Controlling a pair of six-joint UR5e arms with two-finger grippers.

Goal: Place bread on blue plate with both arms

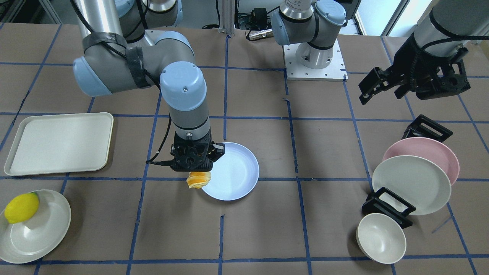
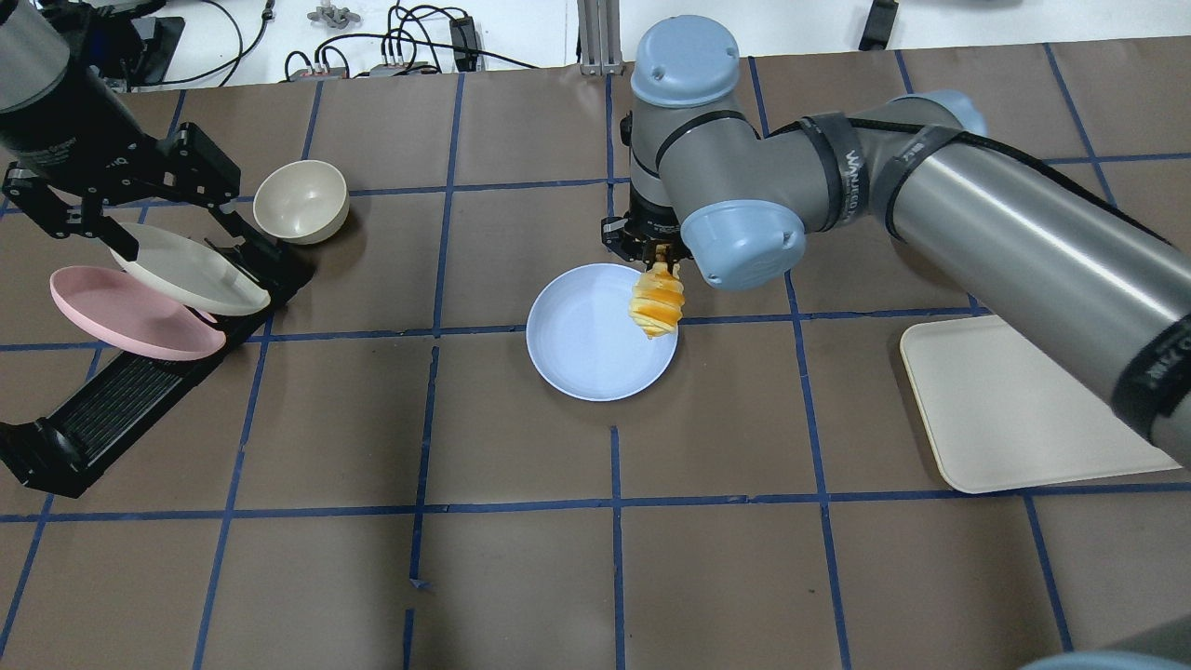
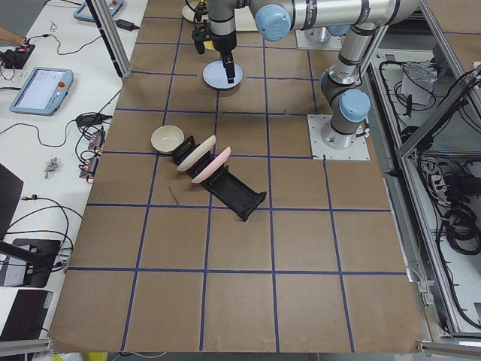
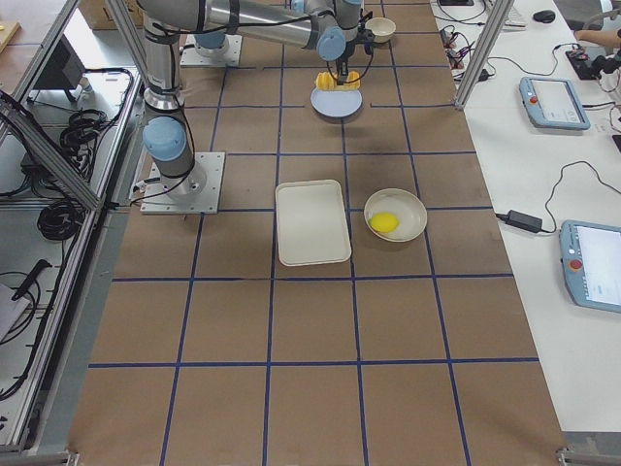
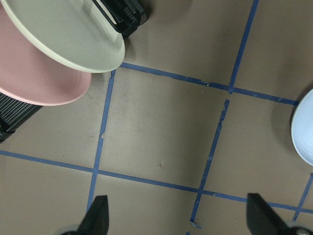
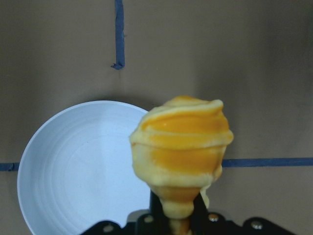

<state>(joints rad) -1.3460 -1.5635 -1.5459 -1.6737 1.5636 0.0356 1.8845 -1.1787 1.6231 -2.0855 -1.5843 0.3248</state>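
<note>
My right gripper [image 2: 651,253] is shut on one end of the bread [image 2: 657,302], an orange and cream striped roll. The roll hangs end-down over the rim of the blue plate [image 2: 586,344] on the side toward my right arm, a little above it. In the right wrist view the bread [image 6: 181,152] fills the centre, with the plate [image 6: 78,171] to its left. In the front view the bread [image 1: 198,180] hangs at the plate's [image 1: 237,175] left rim. My left gripper [image 5: 178,223] is open and empty, held high by the dish rack, far from the plate.
A black dish rack [image 2: 140,400] holds a pink plate [image 2: 121,312] and a cream plate [image 2: 186,270], with a cream bowl [image 2: 301,200] beside it. A cream tray [image 1: 57,143] lies on my right side. A lemon [image 1: 21,208] sits on a cream plate [image 1: 42,233].
</note>
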